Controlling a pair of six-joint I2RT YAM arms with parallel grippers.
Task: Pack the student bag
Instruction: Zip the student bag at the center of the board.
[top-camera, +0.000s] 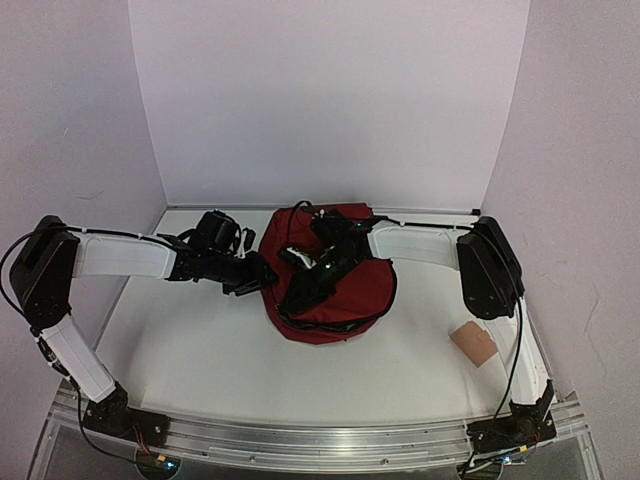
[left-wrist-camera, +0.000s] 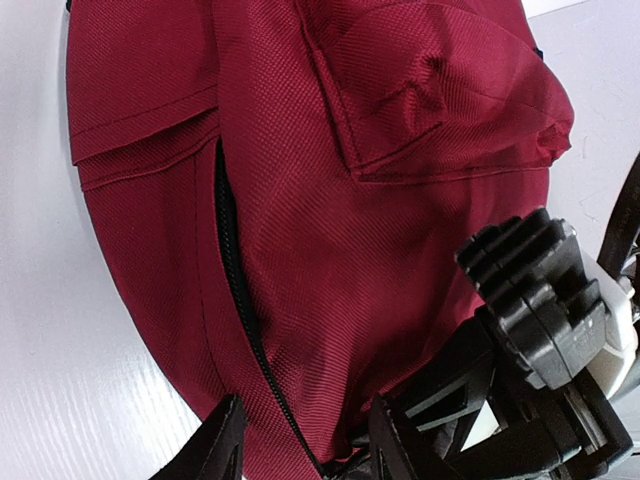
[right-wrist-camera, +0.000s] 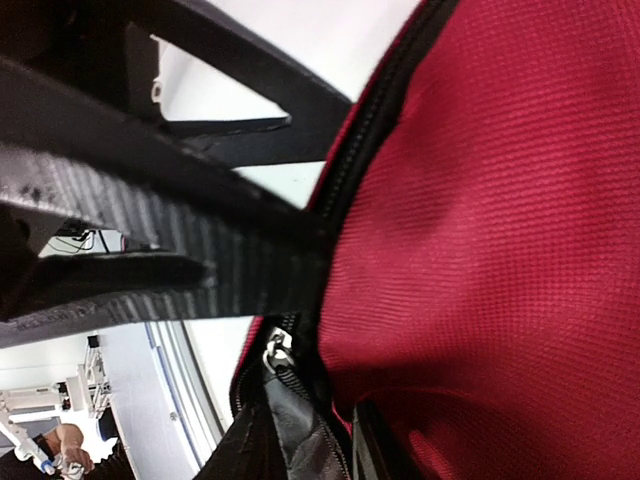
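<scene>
**Red backpack mid-bench, both end effectors on its zip**

So the student bag (top-camera: 352, 298) sits slumped in a rounded heap on the white bench (top-camera: 200, 345), about in the middle and a bit toward the back wall. Both arms reach in toward it from either side.

The left end effector (top-camera: 257, 281) is at the bag's left edge. Its wrist view shows the 2 fingers (left-wrist-camera: 222, 452) set either side of the black zip (left-wrist-camera: 236, 295), with red fabric packing the gap between them, so it looks pinched onto that seam. The zip curves up the bag's side from there, and a patch pocket (left-wrist-camera: 430, 90) lies above it. The other arm's black ridged end pokes in at the right of that view, touching the fabric.

The right end effector (top-camera: 303, 285) is on top of the bag, near its left half. Up close, its fingers (right-wrist-camera: 376, 446) are nearly together with a bit of grey lining (right-wrist-camera: 300, 430) and zip tape caught between them, just below a small silver zip pull (right-wrist-camera: 275, 352). The left end effector's black ridged fingers cross in front.

Off to the right, well apart from the bag, a small tan flat thing (top-camera: 473, 343) lies by the right arm; can't tell what it is.
</scene>
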